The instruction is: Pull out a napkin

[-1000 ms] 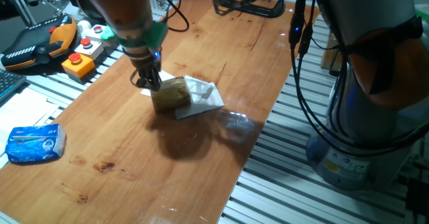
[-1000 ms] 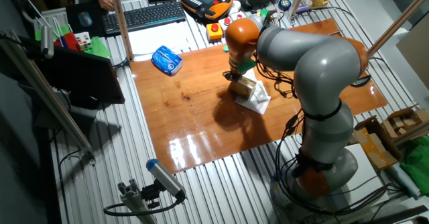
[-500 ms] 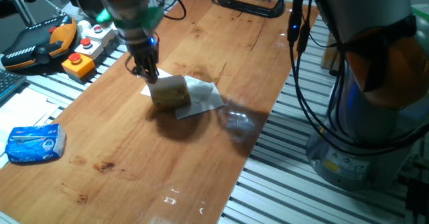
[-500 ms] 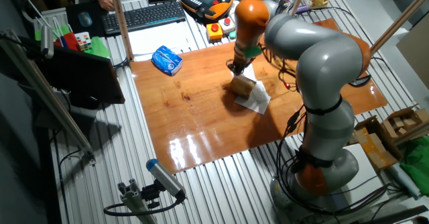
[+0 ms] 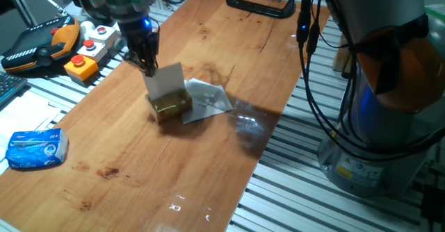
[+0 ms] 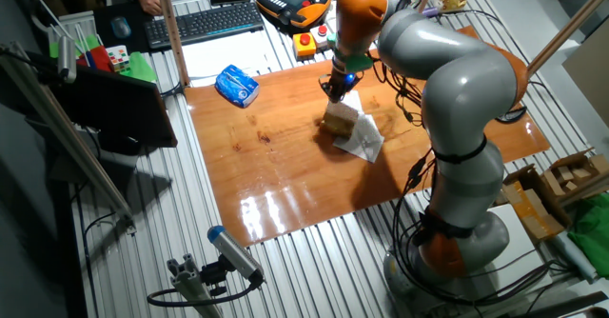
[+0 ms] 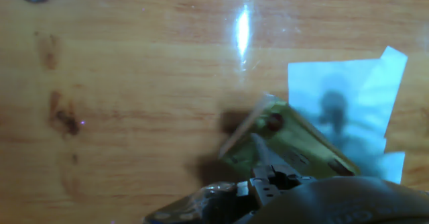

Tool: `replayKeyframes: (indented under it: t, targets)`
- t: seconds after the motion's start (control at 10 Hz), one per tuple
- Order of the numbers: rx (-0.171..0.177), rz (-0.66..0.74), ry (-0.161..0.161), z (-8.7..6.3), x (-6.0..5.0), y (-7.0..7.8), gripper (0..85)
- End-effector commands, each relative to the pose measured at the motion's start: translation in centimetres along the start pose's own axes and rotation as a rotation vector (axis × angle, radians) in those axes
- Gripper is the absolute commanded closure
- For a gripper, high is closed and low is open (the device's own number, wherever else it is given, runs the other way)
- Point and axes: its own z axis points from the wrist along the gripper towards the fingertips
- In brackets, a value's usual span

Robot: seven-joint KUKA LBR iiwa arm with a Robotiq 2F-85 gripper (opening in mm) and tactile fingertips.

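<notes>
- Jaws are pinched together on the top edge of the napkin (image 5: 167, 80); the gripper (image 5: 149, 64) holds that sheet and nothing else.
- Compared with 1 second ago, the gripper has risen from near the top of the left end of the gold pack (image 5: 173, 105) and drifted slightly toward the far left; half a second ago only a small white corner showed at the fingertips.
- Now a white sheet stands upright between the gripper and the pack, its lower edge touching or inside the pack; which of the 2 I cannot tell.
- The pack itself has shifted little and looks tipped a bit toward the gripper in the other fixed view (image 6: 341, 121).
- A 2nd flat white sheet (image 5: 208, 100) lies on the table (image 5: 104, 169) under and to the right of the pack, as it did before.
- The blue-and-white packet (image 5: 35, 149) sits well apart at the near left, unmoved.
- My judgement: the pull is underway and mostly done, but the napkin does not look free yet.
- Further lifting should clear it; the light pack may ride up with the sheet.
- The hand view is blurred and adds little beyond the pack (image 7: 288, 147) below the fingers.
</notes>
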Motion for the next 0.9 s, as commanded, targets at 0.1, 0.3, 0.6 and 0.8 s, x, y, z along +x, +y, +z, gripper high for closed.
replayKeyframes:
  t: [0.1,0.3,0.6,0.8]
  targets:
    - [-0.044,0.001,0.036,-1.6,0.0,-0.8,84.3]
    - [-0.056,-0.007,0.050,-2.6,-0.3,-1.7,84.3]
    - [-0.090,-0.001,0.076,-3.8,-0.1,-2.4,84.3]
    - [-0.095,0.009,0.081,-4.5,0.5,-2.3,84.3]
